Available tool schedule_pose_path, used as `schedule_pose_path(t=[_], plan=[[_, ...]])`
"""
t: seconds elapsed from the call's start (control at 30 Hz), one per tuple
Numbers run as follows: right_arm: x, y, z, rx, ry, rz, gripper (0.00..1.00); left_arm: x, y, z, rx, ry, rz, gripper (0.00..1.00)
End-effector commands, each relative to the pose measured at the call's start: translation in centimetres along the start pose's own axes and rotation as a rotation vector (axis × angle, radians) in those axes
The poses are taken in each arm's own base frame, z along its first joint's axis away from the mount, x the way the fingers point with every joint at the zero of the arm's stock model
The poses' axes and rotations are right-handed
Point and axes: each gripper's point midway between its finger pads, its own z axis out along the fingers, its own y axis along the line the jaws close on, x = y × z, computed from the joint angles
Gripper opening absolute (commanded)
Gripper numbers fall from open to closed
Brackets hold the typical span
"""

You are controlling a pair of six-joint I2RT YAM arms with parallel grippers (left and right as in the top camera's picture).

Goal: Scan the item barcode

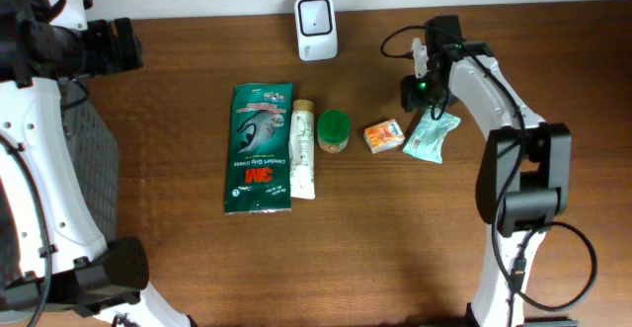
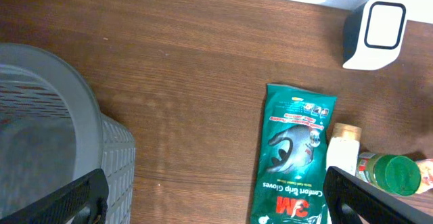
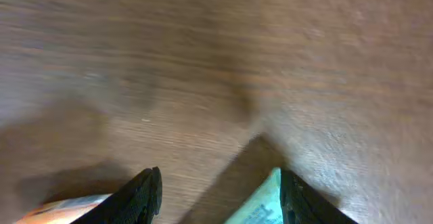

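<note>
Several items on bench (image 1: pixel 395 228). Basket (image 2: pixel 40 116) far left, left jaws wide apart, empty, above it. Glove pack (image 1: pixel 261 147) centre; scanner (image 1: pixel 316 28) at rear edge. Sachet (image 1: pixel 431 137) lies flat right of centre beside box (image 1: pixel 383 135), right jaws apart, empty, just over it.

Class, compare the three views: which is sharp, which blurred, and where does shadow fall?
Overhead: sharp, evenly lit. Left wrist: glove pack crisp, basket softer. Right wrist: table blurred, dark shadow between the fingers.
</note>
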Motion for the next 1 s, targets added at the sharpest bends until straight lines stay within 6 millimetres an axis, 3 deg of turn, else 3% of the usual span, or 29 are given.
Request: schedule_pose_path(t=[0.0,0.17,0.27,0.43,0.57,0.77,0.97], plan=[[1.1,-3.1,0.1,0.143,0.040,0.150,0.53,-0.1,-0.2,-0.1,0.011,-0.007,0.010,0.99],[4.2,-4.7,-0.4,0.155,0.159,0.241,0.53,-0.1,-0.2,-0.1,0.011,-0.007,0.010,0.99],[5.2,-4.6,-0.9,0.085,0.204,0.279,0.53,-0.1,-0.2,-0.1,0.011,-0.007,0.010,0.99],[3.8,-3.2,-4.9,-0.190,0.152,0.287,0.54,-0.1,-0.2,-0.1,0.011,-0.007,0.010,0.99],[5.3,-4.9,-6.7,-0.254,0.179,0.322,0.57,-0.1,-0.2,-0.1,0.011,-0.007,0.010,0.99],[9.5,-5.0,-4.0,-0.294,0.283,0.376,0.58,-0.1,-0.2,-0.1,0.011,-0.007,0.010,0.99],[10.4,-3.8,-1.1,-0.377,0.241,0.381,0.58,-0.1,-0.2,-0.1,0.011,-0.007,0.010,0.99]])
